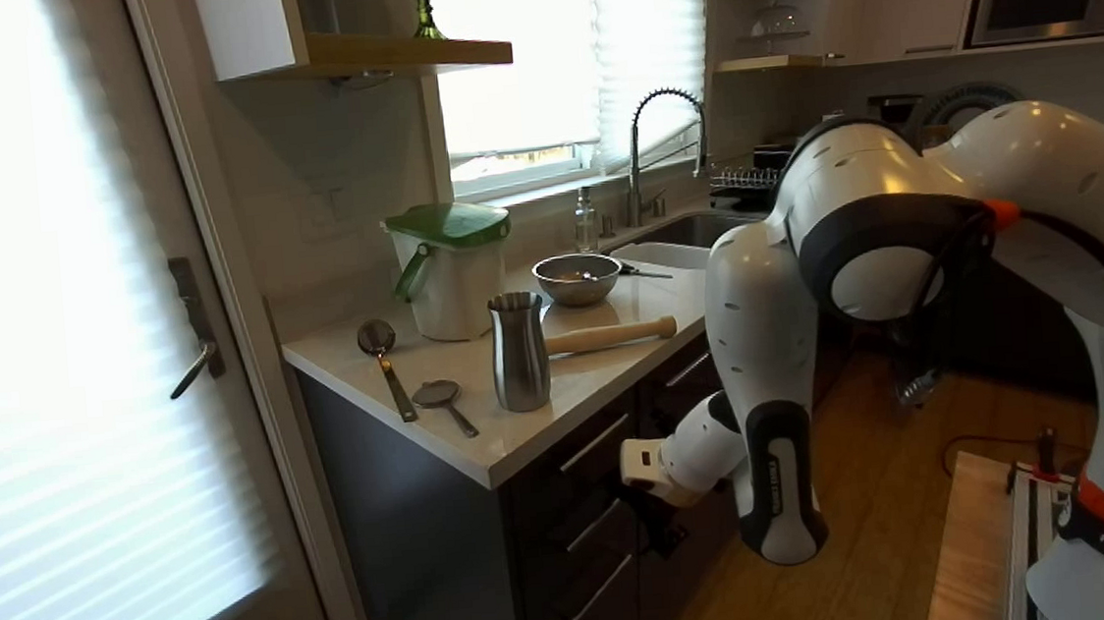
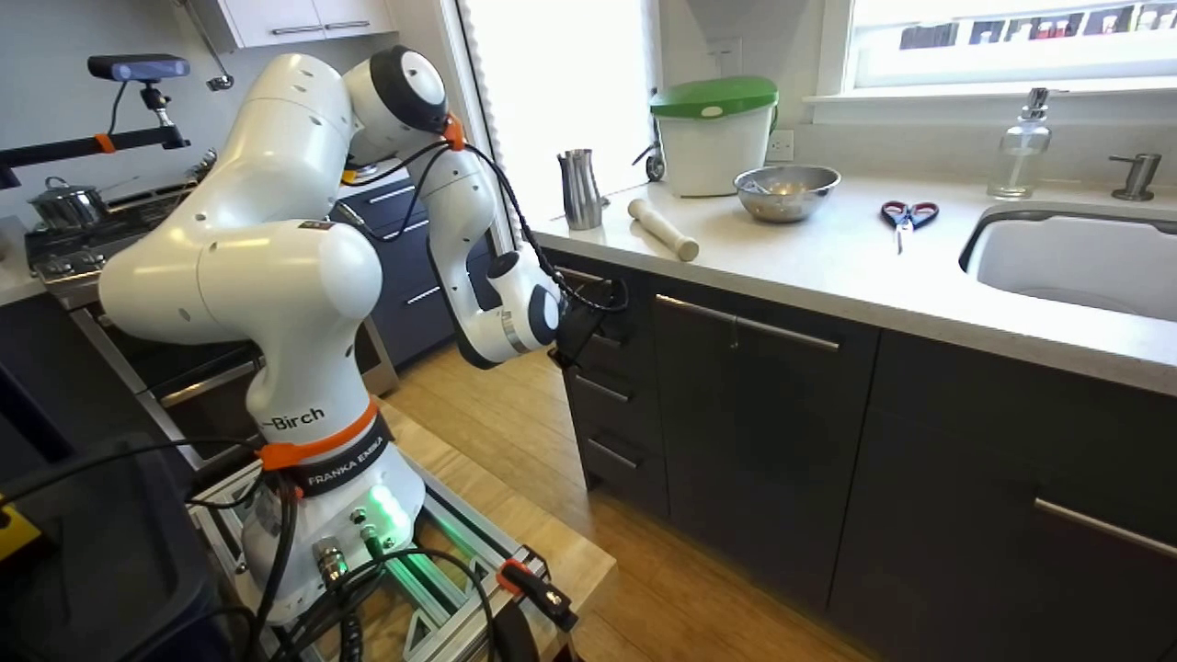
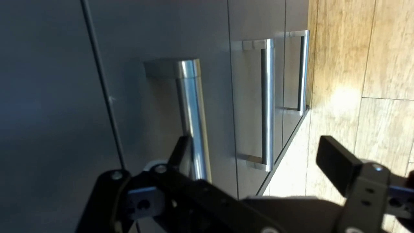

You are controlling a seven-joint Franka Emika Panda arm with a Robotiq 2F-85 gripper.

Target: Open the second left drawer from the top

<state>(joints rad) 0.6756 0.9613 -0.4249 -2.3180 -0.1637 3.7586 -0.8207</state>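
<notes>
The second left drawer from the top (image 3: 155, 103) is dark and flat-fronted, and it looks closed, with no pale interior showing. Its silver bar handle (image 3: 192, 116) is the nearest bar in the wrist view; the handle also shows in an exterior view (image 1: 593, 526). My gripper (image 3: 255, 144) is open and empty. One finger lies along the bar's edge on the drawer-front side; whether it touches the bar cannot be told. The other finger is well out over the floor. In both exterior views the gripper (image 1: 663, 530) (image 2: 568, 349) is low beside the drawer stack, partly hidden by the arm.
Lower handles (image 3: 267, 103) of the stack sit in line with this one. The counter (image 1: 523, 445) overhangs the drawers. On it stand a metal cup (image 1: 520, 357), a wooden pestle (image 1: 613, 335), a steel bowl (image 1: 578, 283) and a green-lidded bin (image 1: 457, 288).
</notes>
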